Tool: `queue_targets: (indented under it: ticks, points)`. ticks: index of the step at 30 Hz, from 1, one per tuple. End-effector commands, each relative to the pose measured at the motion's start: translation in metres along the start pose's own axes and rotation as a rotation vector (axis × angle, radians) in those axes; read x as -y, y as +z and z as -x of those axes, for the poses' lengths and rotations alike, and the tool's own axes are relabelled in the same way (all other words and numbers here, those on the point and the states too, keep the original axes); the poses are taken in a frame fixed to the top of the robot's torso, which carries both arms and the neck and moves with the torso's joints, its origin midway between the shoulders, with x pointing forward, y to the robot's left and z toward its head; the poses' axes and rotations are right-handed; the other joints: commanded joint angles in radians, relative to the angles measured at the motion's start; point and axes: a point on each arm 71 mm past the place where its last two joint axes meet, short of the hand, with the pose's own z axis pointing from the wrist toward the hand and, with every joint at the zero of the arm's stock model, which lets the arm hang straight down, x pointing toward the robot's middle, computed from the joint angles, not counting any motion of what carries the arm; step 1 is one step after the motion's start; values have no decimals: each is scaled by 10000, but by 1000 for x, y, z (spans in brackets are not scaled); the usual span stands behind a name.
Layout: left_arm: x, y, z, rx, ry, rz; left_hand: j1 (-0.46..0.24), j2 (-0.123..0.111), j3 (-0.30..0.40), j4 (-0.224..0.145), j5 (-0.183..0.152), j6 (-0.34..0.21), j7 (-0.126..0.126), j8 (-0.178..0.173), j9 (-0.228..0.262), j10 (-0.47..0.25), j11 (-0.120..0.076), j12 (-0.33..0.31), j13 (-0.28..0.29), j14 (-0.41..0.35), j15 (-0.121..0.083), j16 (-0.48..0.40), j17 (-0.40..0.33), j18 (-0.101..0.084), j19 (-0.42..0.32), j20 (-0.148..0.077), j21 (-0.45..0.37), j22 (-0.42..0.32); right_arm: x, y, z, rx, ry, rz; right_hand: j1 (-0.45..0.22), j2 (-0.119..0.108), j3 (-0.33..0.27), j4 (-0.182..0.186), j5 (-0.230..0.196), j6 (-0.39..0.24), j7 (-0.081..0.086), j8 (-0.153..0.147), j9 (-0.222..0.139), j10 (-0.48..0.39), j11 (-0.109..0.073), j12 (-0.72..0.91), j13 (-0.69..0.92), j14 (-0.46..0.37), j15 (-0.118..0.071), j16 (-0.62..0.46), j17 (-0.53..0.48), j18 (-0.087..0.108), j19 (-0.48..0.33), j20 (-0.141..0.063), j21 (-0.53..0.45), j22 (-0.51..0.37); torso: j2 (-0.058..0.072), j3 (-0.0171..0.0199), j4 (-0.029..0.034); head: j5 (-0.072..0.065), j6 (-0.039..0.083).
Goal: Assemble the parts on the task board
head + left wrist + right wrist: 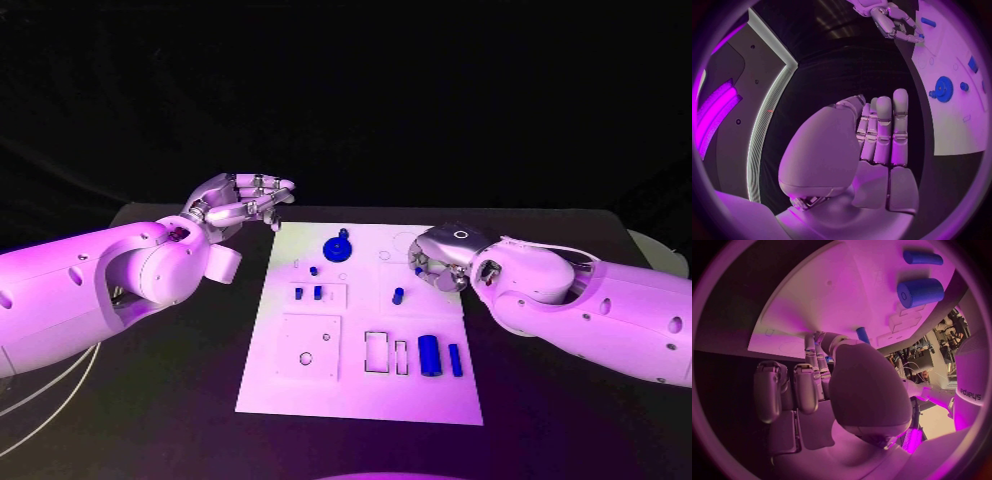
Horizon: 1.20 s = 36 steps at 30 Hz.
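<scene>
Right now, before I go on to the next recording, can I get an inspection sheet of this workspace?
Surface: black table, with the white task board lying in its middle.
Job's things: blue gear on the board's far part; large blue cylinder and thinner blue pin lying near the board's near right; small blue parts standing mid-board.
Clutter: nothing seen.
Hands: left hand raised off the board's far left corner, holds nothing; right hand over the board's right side, its fingers down at a small blue part; whether it is gripped cannot be told.
Cables: pale cables under the left arm.
Surroundings: dark backdrop.
</scene>
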Motion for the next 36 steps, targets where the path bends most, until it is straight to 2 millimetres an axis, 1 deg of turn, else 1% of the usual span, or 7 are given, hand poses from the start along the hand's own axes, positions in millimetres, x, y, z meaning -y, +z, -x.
queue_targets:
  ticks: [1, 8, 15, 23, 27, 31, 36]
  points:
    - [1, 0, 0, 63, -55, -53, -20, -84, 72, -25, 20, -42, 70, -74, -12, -71, 44, 55, 9, -20, -22, -43, -17, 152, 1, -34, -58, -10, -2, -3, -4, 82, -88, -57, 0, 173, 41, -90, 51, 67, -5, 54, 30, 135, -27, -10, 10, 525, -66, 36, 258, -98, 246, -48, 68, 1879, -7, -1, 5, 1, -1]
    - [0, 0, 1, 76, -50, -20, -19, -94, 102, -35, 23, -55, 76, -82, -15, -91, 50, 61, 7, -18, -18, -44, -23, 153, 7, -32, -63, -13, -3, -7, 1, 670, 70, -60, -119, 146, 108, -194, 125, 72, -2, 70, 69, 176, -24, -66, -15, 526, -69, 36, 253, -115, 282, -50, 140, 1924, -15, -8, 3, 0, 16]
    - [0, 0, 2, 71, -52, 10, -28, -118, 142, -48, 25, -81, 89, -96, -21, -126, 63, 70, 5, -18, -10, -45, -34, 152, 14, -27, -69, -18, -2, -13, 10, 1312, 255, -64, -317, 113, 112, -249, 23, 111, -30, 111, 126, 260, -47, -106, -27, 531, -85, 44, 262, -136, 330, -50, 232, 1977, -16, -13, -16, 9, 37]
    - [0, 1, 2, 38, -63, 32, -47, -147, 181, -59, 25, -110, 102, -111, -27, -167, 77, 79, 2, -20, 1, -46, -44, 151, 20, -20, -78, -23, -7, -24, 21, 1818, 517, 103, -437, 100, 112, -272, -76, 121, -52, 129, 158, 300, -59, -137, -35, 530, -96, 41, 252, -137, 333, -53, 239, 1987, -15, -7, -2, 21, 55]
    - [0, 1, 2, 43, -61, 38, -55, -158, 195, -63, 26, -122, 108, -118, -29, -184, 82, 82, 1, -22, 5, -47, -49, 151, 22, -17, -81, -25, -17, -31, 27, 1987, 752, 360, -462, 96, 112, -278, -97, 124, -57, 133, 165, 307, -62, -146, -37, 528, -100, 36, 243, -141, 342, -53, 256, 1996, -26, -4, -17, 81, 54]
    - [-1, 2, 2, 43, -61, 39, -55, -158, 195, -63, 26, -122, 108, -118, -29, -184, 82, 82, 1, -22, 5, -47, -49, 151, 22, -17, -81, -25, -36, -34, 33, 2158, 1032, 854, -475, 93, 111, -280, -106, 125, -59, 134, 168, 310, -63, -150, -38, 529, -102, 38, 245, -145, 350, -53, 271, 2004, -29, 6, -42, 203, 55]
    - [-1, 4, -1, -19, -82, 44, -55, -158, 195, -63, 26, -122, 108, -118, -29, -184, 82, 82, 1, -22, 5, -47, -49, 151, 22, -17, -81, -25, -66, -33, 37, 2167, 1357, 1641, -481, 91, 111, -282, -111, 125, -59, 135, 170, 311, -64, -152, -39, 528, -103, 37, 243, -144, 349, -54, 268, 2003, -37, 0, -12, 392, -2]
